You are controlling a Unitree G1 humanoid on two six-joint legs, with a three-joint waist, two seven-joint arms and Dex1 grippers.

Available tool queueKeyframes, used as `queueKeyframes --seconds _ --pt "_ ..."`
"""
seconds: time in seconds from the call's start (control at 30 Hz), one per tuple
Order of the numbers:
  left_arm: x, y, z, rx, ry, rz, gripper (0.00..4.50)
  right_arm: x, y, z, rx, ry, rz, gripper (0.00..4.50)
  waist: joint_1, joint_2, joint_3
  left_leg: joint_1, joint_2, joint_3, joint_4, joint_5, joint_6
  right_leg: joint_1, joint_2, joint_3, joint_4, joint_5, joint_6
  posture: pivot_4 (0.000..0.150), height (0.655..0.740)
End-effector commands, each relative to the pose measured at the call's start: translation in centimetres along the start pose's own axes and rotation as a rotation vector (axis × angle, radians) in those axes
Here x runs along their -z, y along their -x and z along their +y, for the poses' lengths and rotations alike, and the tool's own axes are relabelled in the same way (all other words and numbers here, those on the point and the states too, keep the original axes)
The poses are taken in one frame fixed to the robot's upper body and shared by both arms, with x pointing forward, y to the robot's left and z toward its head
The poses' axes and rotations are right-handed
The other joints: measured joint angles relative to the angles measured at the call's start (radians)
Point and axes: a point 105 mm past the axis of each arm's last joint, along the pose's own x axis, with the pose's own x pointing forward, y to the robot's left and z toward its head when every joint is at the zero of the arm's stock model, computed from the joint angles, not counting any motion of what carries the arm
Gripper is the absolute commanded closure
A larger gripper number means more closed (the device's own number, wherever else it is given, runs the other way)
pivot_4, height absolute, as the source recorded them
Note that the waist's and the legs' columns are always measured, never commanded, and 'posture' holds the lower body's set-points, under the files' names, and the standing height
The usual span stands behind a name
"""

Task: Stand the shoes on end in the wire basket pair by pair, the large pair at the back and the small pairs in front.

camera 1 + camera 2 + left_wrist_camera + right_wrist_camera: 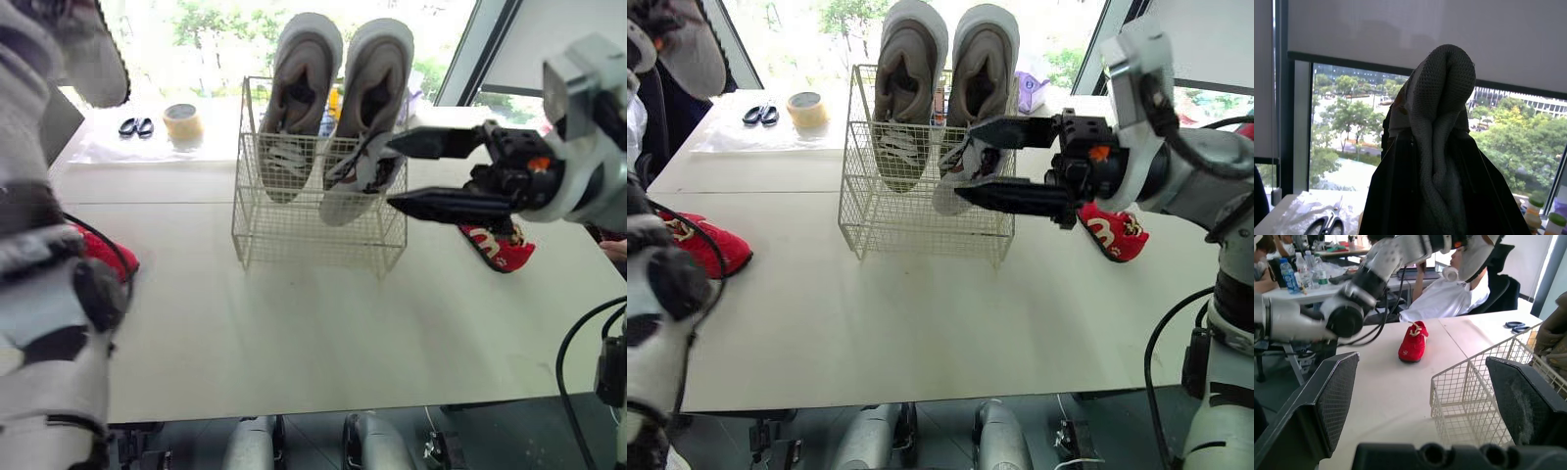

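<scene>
A white wire basket [313, 223] stands mid-table with a large grey pair, left shoe [299, 98] and right shoe [367, 108], upright on end along its back. My right gripper [392, 174] hangs open just off the basket's right side, nothing between its fingers [1332, 396]. Behind it lies a small red shoe [500, 247] on the table. Another small red shoe [103, 250] lies at the left edge. My left gripper [1435, 161] is raised high at the far left, shut on a small grey knit shoe [1442, 88], also seen overhead [93, 54].
A tape roll [182, 120] and scissors [135, 126] lie at the back left by the window. A person in a white shirt [1449, 293] sits beyond the table's left side. Bare tabletop [313, 333] stretches in front of the basket.
</scene>
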Motion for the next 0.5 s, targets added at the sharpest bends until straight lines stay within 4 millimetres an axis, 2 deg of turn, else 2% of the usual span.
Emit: queueKeyframes --seconds 0.03,0.1,0.23,0.33,0.5 --pt "-4.3 2.6 -6.1 0.101 0.027 -0.298 4.19 -0.2 0.4 0.2 -0.037 -0.021 0.003 0.00 0.000 0.000 0.000 0.000 0.000 0.000 0.001 0.000 0.000 0.001 0.000 0.000 0.000 0.001 0.001 0.150 0.7351" --pt "-3.2 3.6 -9.1 0.164 -0.003 -0.343 4.19 0.3 0.7 0.0 -0.035 -0.052 0.016 0.00 0.001 0.000 0.000 0.002 -0.001 0.001 0.001 -0.001 0.001 0.004 0.000 0.000 -0.001 0.001 0.002 0.150 0.7351" --pt "-1.2 4.8 -12.2 0.225 -0.034 -0.403 4.19 0.8 1.2 -0.3 0.000 -0.077 0.023 0.00 -0.001 0.000 0.000 0.004 -0.003 0.002 0.001 -0.001 0.002 0.005 0.000 0.000 -0.001 0.001 0.001 0.150 0.7351" --pt "0.1 5.1 -12.9 0.220 -0.029 -0.421 4.19 1.0 1.5 -0.3 0.021 -0.083 0.036 0.00 -0.003 0.001 -0.001 0.004 -0.002 0.001 0.001 -0.003 0.005 0.004 0.001 0.000 -0.001 0.001 0.001 0.150 0.7351" --pt "4.6 5.9 -14.3 0.238 -0.047 -0.365 4.19 1.9 1.9 1.1 0.042 -0.135 0.086 0.00 0.003 0.001 -0.001 0.004 -0.002 0.001 0.001 -0.004 0.008 0.003 0.001 0.000 -0.001 0.001 0.001 0.150 0.7351"
